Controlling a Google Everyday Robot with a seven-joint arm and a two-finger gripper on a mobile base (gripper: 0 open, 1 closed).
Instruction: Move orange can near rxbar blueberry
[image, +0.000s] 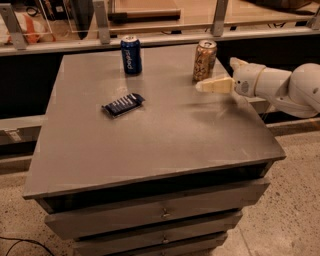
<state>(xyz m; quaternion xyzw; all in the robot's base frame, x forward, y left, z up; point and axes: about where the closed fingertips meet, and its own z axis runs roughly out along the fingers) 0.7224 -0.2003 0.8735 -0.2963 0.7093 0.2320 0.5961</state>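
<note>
The orange can (205, 60) stands upright near the back right of the grey table top (165, 130). The rxbar blueberry (123, 104) lies flat in its dark navy wrapper left of the table's middle. My gripper (202, 86) comes in from the right on a white arm (280, 87). Its pale fingers point left, just in front of and below the orange can, close to it but not around it.
A dark blue soda can (131, 55) stands upright at the back of the table, left of the orange can. A railing with metal posts (101, 22) runs behind the table. Drawers (160, 212) face the front below the top.
</note>
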